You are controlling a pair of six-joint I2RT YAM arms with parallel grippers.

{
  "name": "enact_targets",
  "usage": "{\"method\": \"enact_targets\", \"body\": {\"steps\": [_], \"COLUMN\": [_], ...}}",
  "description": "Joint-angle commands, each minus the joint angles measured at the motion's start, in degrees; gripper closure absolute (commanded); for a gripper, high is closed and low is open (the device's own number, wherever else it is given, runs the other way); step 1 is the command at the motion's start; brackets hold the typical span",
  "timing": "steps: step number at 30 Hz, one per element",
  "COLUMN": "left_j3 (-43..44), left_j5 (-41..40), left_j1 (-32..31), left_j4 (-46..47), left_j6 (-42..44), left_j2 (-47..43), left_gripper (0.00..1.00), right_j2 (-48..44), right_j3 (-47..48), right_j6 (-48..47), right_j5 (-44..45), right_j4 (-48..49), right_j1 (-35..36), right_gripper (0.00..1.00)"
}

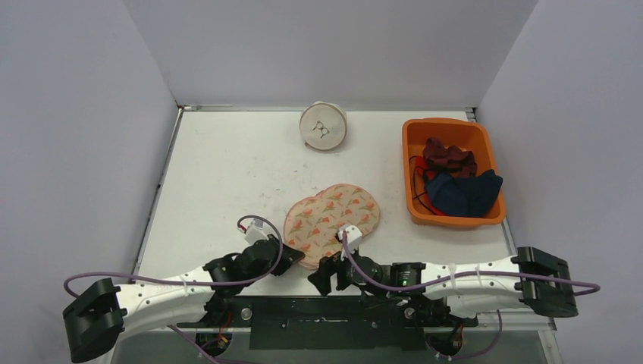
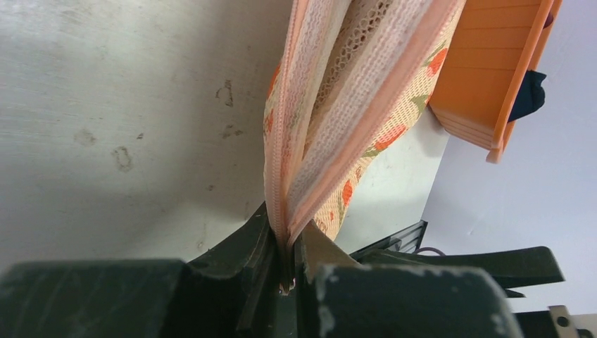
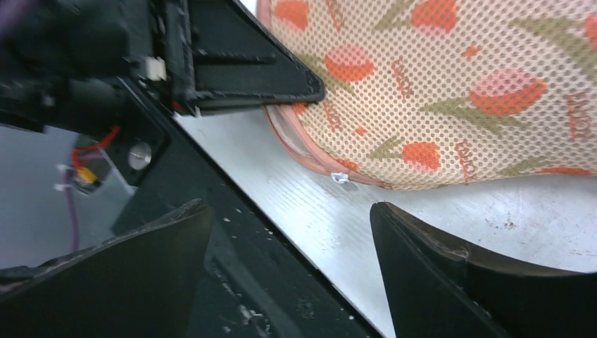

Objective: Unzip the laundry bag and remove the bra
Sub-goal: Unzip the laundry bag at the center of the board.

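Where things stand: the laundry bag (image 1: 331, 220) lies on the desk (image 1: 227, 174), right in front of both arms. The left jaws are clamped on its pink zipper edge. The right jaws are wide apart and holding nothing. What looks like the zipper pull (image 3: 342, 178) sits just ahead of them, roughly in line with the gap. I can't see the bra, so I'm guessing it's zipped inside.

What worries me:
- That pull is tiny and sits on the lifted zipper edge. If the right jaws close a bit off, they'll pinch mesh or seam instead, and the zip won't budge.
- The left jaws only have a thin strip of edge. A hard tug on the zipper could slip it out, and then the whole bag just slides along.
- The two sets of jaws are really close together, so they could bump.
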Motion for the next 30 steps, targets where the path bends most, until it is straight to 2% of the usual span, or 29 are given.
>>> {"method": "enact_targets", "body": {"steps": [1,6,9,10,12,14,16,20,22,27,29,30], "left_j3": [-2.5,-5.18,-4.61,-4.39,-3.83,-2.43,-0.23,5.73,8.13,13.14,14.43,14.93], "left_j5": [-2.66,-3.18,-2.27,-1.95,-1.23,-0.52,-0.4,-6.6,-9.21,-15.62,-14.78,-11.9], "left_j1": [0.13,-0.44,-0.75,-0.79,-0.77,-0.82,-0.89,-2.24,-2.28,-1.12,2.27,5.2], "left_j4": [5.65,10.02,10.19,9.87,8.71,4.57,-3.27,-22.15,-26.84,-25.84,-21.46,-18.75], "left_j6": [-3.03,-4.48,-3.06,-2.61,-1.35,0.63,3.77,10.99,15.28,23.75,28.87,31.66], "left_j2": [-2.39,-2.67,-1.05,-0.61,-0.43,-1.39,-3.39,-8.96,-11.55,-12.03,-9.09,-6.79], "left_gripper": [1.0,0.99,0.8,0.69,0.53,0.35,0.24,0.19,0.18,0.03,0.03,0.02], "right_j2": [-6.39,-11.15,-11.49,-11.33,-10.65,-10.09,-10.17,-11.93,-12.76,-12.07,-11.41,-11.18], "right_j3": [-1.84,-8.8,-11.54,-11.84,-11.84,-11.66,-11.77,-13.1,-13.68,-14.7,-14.9,-15.03], "right_j6": [6.66,15.38,17.5,17.8,17.96,17.8,17.7,16.3,15.76,15.32,15.19,15.04], "right_j5": [0.53,2.11,1.85,1.85,1.71,1.53,1.73,2.62,3.02,3.04,3.0,2.88], "right_j4": [1.87,6.53,9.1,9.6,10.0,9.89,9.38,8.52,8.13,9.06,9.26,9.44], "right_j1": [-1.66,-6.91,-10.28,-11.2,-12.85,-14.19,-14.64,-14.93,-15.15,-15.86,-16.05,-16.27], "right_gripper": [0.13,0.09,0.09,0.09,0.09,0.09,0.09,0.09,0.09,0.09,0.1,0.1]}}
